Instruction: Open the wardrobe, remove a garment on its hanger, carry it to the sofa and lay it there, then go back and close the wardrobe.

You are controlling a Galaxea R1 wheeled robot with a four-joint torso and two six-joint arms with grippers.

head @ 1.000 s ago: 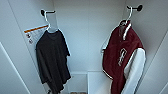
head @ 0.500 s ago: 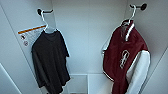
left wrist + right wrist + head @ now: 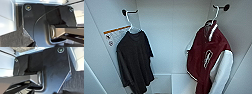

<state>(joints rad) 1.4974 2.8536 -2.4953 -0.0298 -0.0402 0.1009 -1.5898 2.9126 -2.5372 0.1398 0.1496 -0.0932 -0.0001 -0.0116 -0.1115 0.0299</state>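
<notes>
Each wrist carries a wide dark plate [image 3: 37, 25] with silver screws [image 3: 28, 7] at its corners, a thin black cable [image 3: 41, 18] curving across the plate, and a grey jointed bar [image 3: 18, 78] beside it.

Before me I count two garments hanging in the open white wardrobe [image 3: 171, 37]. One is a maroon varsity jacket with white sleeves [image 3: 209, 57], at about three o'clock in my head view. The other is one all-black long garment [image 3: 134, 62], at about nine o'clock. I count two thin whitish hangers: one [image 3: 214, 15] above the jacket at about one o'clock, one [image 3: 133, 23] above the black garment at about eleven o'clock. I count two black pegs, one [image 3: 224, 7] for the jacket's hanger and one [image 3: 127, 11] for the other. There is one white label with an orange stripe [image 3: 114, 35] on the inner wall at about ten o'clock.
</notes>
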